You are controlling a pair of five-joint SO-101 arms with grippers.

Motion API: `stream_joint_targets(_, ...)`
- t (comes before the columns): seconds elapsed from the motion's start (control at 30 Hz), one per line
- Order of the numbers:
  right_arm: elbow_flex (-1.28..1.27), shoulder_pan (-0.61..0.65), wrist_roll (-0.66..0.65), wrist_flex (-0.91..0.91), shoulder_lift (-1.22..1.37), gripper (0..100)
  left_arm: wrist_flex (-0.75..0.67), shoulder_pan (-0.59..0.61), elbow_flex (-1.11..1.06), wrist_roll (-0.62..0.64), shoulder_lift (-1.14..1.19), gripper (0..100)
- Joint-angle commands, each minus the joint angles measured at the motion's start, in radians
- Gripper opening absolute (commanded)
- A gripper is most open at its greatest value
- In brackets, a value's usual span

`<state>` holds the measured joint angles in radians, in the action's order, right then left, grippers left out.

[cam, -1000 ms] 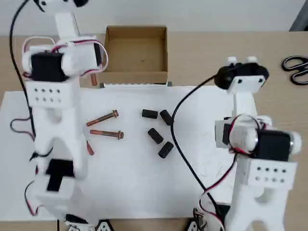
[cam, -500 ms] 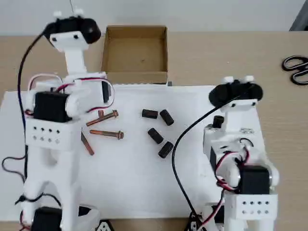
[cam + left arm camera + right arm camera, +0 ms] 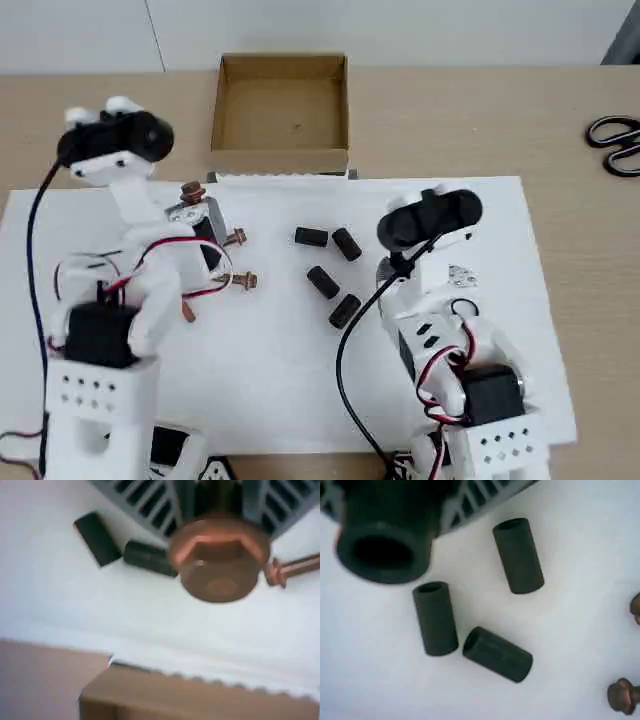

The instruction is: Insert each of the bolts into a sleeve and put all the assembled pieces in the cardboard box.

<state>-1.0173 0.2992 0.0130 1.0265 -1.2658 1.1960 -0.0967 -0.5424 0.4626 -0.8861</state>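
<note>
High view: L claw (image 3: 197, 212) clamps a bolt (image 3: 192, 190) near the empty box (image 3: 280, 158), and R claw (image 3: 388, 270) sits by four loose sleeves (image 3: 322, 282) on the paper (image 3: 500, 220). L wrist: bolt head-on in the claw, box edge beyond. R wrist: claw grips a sleeve (image 3: 382, 547), bore open, so it looks like the mating step, and next the arms must meet & line shank w/ bore.

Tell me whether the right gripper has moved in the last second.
Yes. The right gripper, holding a sleeve, has moved away from the scissors toward the loose sleeves.
</note>
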Motion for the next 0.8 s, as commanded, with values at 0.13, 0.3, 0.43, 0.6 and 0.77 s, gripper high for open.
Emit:
stream_joint_targets(0.13, -0.078, 0.18, 0.005, -0.151, -0.064, 0.3, -0.324, -0.009, -0.337, 0.094, -0.304, 0)
stream_joint_targets(0.3, -0.13, 0.295, 0.003, -0.205, -0.111, 0.3, -0.474, -0.011, -0.542, 0.167, -0.511, 0)
stream_joint_targets(0.43, -0.17, 0.352, 0.0, -0.208, -0.131, 0.3, -0.52, -0.011, -0.627, 0.196, -0.655, 0)
stream_joint_targets(0.6, -0.219, 0.41, -0.097, -0.211, -0.137, 0.3, -0.503, -0.072, -0.688, 0.21, -0.787, 0)
stream_joint_targets(0.77, -0.229, 0.443, -0.106, -0.211, -0.137, 0.3, -0.434, -0.212, -0.693, 0.21, -0.844, 0)
